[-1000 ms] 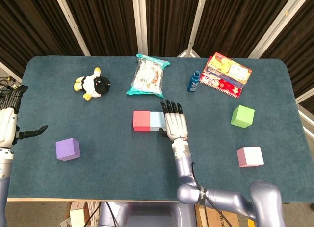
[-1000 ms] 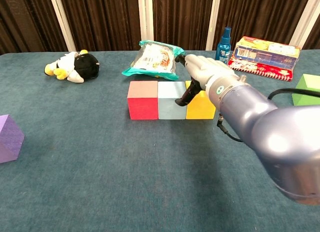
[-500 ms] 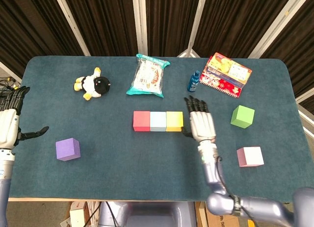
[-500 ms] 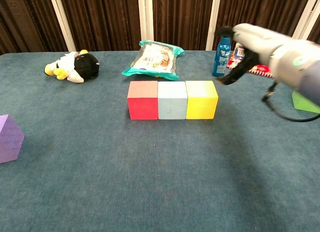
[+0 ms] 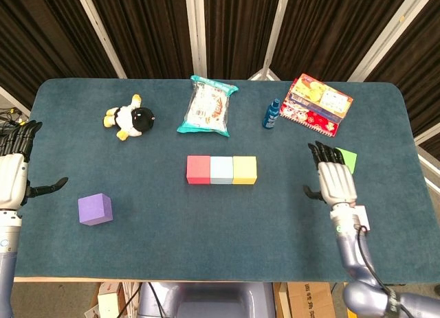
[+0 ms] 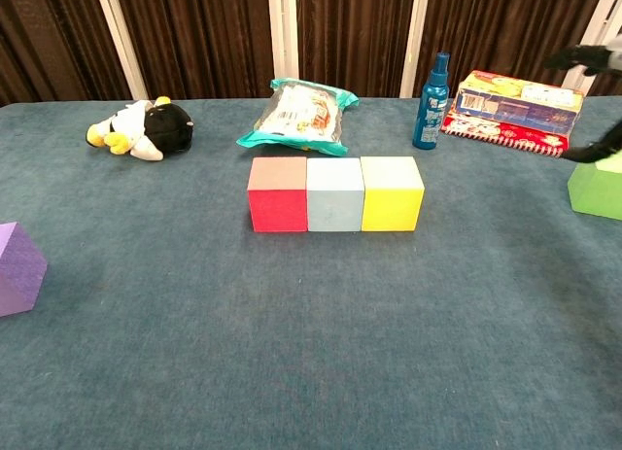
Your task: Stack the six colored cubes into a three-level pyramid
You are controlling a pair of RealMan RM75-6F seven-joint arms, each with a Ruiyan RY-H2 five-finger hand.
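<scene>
a soft, dark teal felt-like cloth covers the tabletop (image 5: 172,222). near its middle three smooth, matte, square-edged cubes sit in a straight row with sides touching: a red cube (image 5: 198,169) on the left, a pale blue cube (image 5: 221,170) in the centre and a yellow cube (image 5: 245,169) on the right. a matte purple cube (image 5: 95,209) rests alone well to the left, near the front. a lime green cube (image 6: 598,188) sits toward the right edge; in the head view only one corner of it shows past the fingers. a pink cube with a white top peeks out just beside the right wrist (image 5: 362,218), mostly hidden.

the right robot hand (image 5: 335,181), pale grey plastic with black fingertips, hovers over the green cube, fingers spread flat and apart, thumb out to the side, holding nothing. the left robot hand (image 5: 14,174) hangs at the far left edge, fingers extended and thumb splayed, also holding nothing.

along the back lie a plush black, white and yellow toy (image 5: 130,117), a crinkled glossy snack bag with teal edges (image 5: 207,106), a slim blue plastic bottle (image 5: 272,113) standing upright, and a flat red and yellow printed cardboard box (image 5: 316,104) just beside the bottle.
</scene>
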